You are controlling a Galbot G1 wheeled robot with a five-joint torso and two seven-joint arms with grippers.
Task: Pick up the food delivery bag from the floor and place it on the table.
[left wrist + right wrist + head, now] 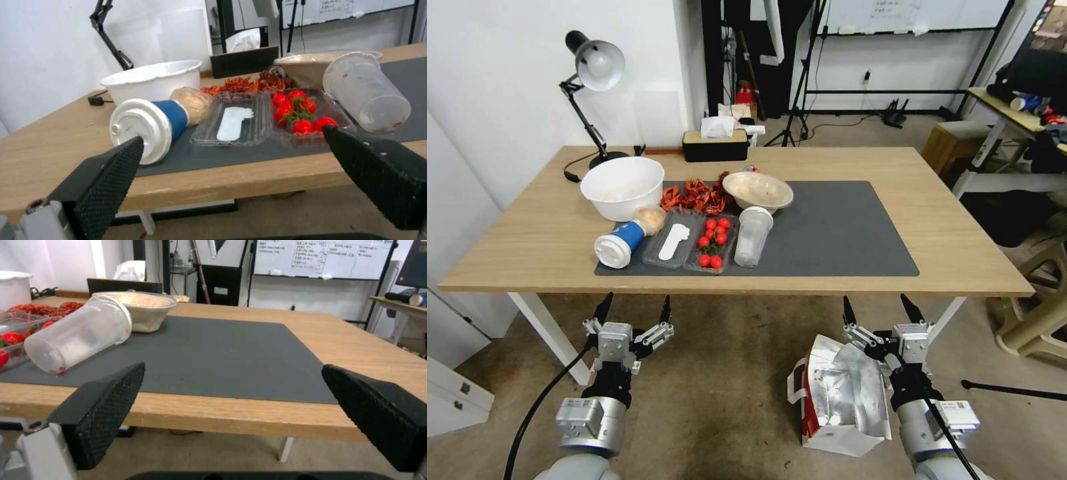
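Observation:
The food delivery bag (840, 393), red and white with crumpled silver foil at its open top, stands on the floor (720, 393) before the table's front edge, on the right side. My right gripper (880, 305) hangs open just above the bag's far right corner, touching nothing. Off to the left, my left gripper (634, 305) is open too and holds nothing above bare floor. The light-wood table (960, 240) carries a dark grey mat (840, 233). Both wrist views look across the table edge between spread black fingers (106, 173) (102, 406).
On and beside the mat's left half lie a white bowl (622, 187), a tipped blue-and-white cup (620, 243), a tomato tray (712, 243), a tipped clear cup (752, 235), a beige bowl (758, 191) and red scraps. A lamp (594, 67) and tissue box (715, 143) stand behind. A beige stool (1037, 313) stands right.

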